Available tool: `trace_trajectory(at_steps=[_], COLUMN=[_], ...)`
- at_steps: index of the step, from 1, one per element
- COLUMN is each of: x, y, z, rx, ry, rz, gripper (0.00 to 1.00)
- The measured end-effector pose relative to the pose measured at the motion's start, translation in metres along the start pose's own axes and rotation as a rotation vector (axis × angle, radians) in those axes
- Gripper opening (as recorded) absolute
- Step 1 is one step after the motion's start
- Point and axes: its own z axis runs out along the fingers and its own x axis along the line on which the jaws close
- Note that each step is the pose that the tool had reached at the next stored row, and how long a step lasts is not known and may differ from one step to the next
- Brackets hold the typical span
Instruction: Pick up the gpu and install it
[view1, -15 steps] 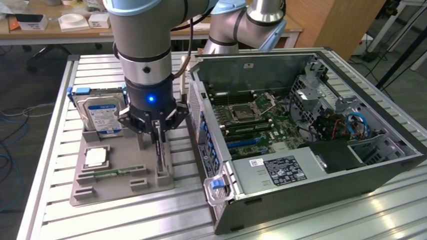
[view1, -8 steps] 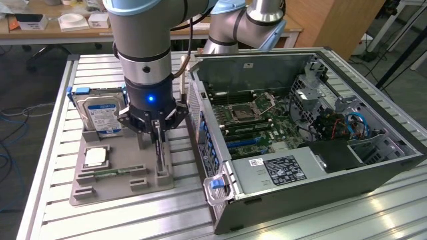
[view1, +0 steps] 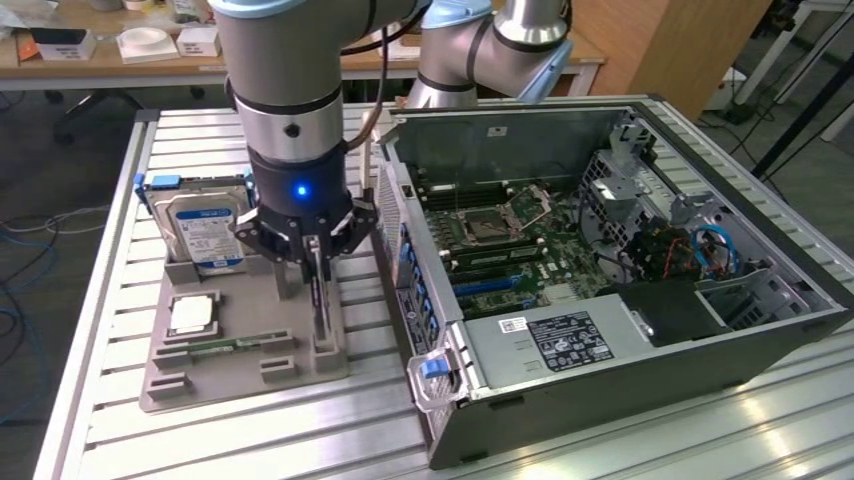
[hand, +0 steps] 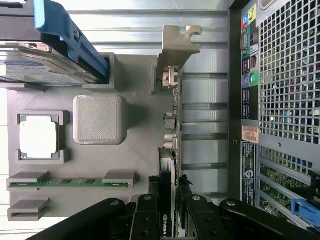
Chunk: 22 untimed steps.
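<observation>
Gpu (hand: 170, 131), a thin card on edge with a metal end bracket (hand: 176, 46), is clamped by the gripper (hand: 167, 189).

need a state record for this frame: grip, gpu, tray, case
grip: gripper shut on the gpu, at its top edge
gpu: upright on edge, seated in the holder tray, metal bracket at the end away from the grip
tray also holds: hard drive, processor, memory stick
case: pc case to the exterior view's right of the tray, side open, motherboard exposed
installed: no
</observation>
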Motion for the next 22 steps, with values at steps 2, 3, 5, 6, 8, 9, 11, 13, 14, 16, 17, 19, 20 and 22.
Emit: trace_trajectory(at_steps=[2,3,5,6,8,9,11,13,14,16,17,19,20,22], x=[0.0,0.0,0.0,0.0,0.0,0.0,0.0,0.0,0.0,-0.001,-0.001,-0.001,-0.001,-0.001], y=[0.0,0.0001,0.0001,0.0001,0.0002,0.0002,0.0002,0.0003,0.0003,0.0003,0.0004,0.0004,0.0004,0.0006], z=[-0.0025,-0.0037,-0.0059,-0.0069,-0.009,-0.0101,-0.0123,-0.015,-0.016,-0.0185,-0.02,-0.0229,-0.0244,-0.0301], rx=[0.0008,0.0012,0.0019,0.0022,0.0028,0.0031,0.0036,0.0037,0.0038,0.0039,0.004,0.0041,0.0043,0.0046], ry=[-0.0001,-0.0001,-0.0002,-0.0002,-0.0001,-0.0002,-0.0002,-0.0002,-0.0002,-0.0003,-0.0003,-0.0002,-0.0002,-0.0003], rz=[0.0,0.0,0.0,0.0,0.0,0.0,0.0,0.0,0.0,0.0,0.0,0.0,0.0,0.0], gripper=[0.26,0.26,0.26,0.26,0.26,0.26,0.26,0.26,0.26,0.26,0.26,0.26,0.26,0.26])
